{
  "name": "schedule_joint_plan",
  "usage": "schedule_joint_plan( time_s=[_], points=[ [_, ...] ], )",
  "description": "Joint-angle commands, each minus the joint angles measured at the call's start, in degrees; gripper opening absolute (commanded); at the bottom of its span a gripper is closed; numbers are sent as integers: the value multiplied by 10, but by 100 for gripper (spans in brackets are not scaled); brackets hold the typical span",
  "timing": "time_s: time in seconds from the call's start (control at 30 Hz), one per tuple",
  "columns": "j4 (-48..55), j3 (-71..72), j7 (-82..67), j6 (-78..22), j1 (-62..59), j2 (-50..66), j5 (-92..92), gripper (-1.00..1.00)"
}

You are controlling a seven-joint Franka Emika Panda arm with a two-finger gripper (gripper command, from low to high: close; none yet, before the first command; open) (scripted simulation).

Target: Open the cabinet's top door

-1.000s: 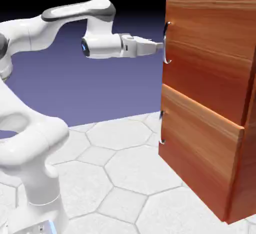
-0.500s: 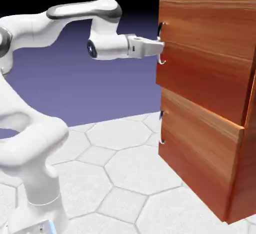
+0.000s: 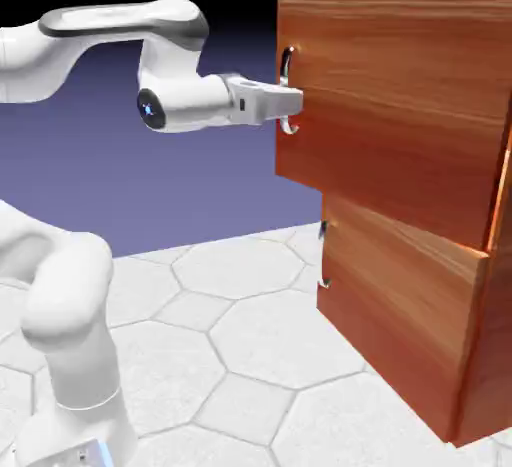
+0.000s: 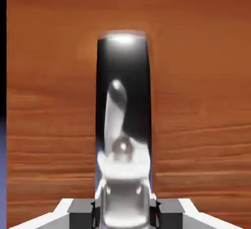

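The hand apparently pinched the silver handle — the top door stood partly out, not fully open.

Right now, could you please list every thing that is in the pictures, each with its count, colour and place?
cabinet: one, reddish-brown wood grain, on the right of the exterior view, standing on the floor
top door: one, reddish-brown, upper front panel, standing out farther toward the arm than the lower panel
top handle: one, silver, curved, near the door's edge on the arm's side, held by the hand
lower panel: one, reddish-brown, below the top door
lower handle: one, silver, on the lower panel's edge
floor: one, white with hexagon lines, below everything
backdrop: one, blue-violet, behind
arm: one, white, on the left
gripper: one, grey and white, jaws closed on the top handle
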Motion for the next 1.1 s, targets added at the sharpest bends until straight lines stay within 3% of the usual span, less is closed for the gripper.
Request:
schedule_joint_plan(
  time_s=[0.0, 0.57, 0.8, 1.07],
  points=[
    [-11, -17, 6, -1, 21, -7, -16, -100],
    [-166, -262, 197, 56, 336, -178, -389, -100],
    [-223, -287, 349, -5, 316, -253, -563, -100],
    [-268, -378, 463, -194, 218, -371, -749, -100]
  ],
)
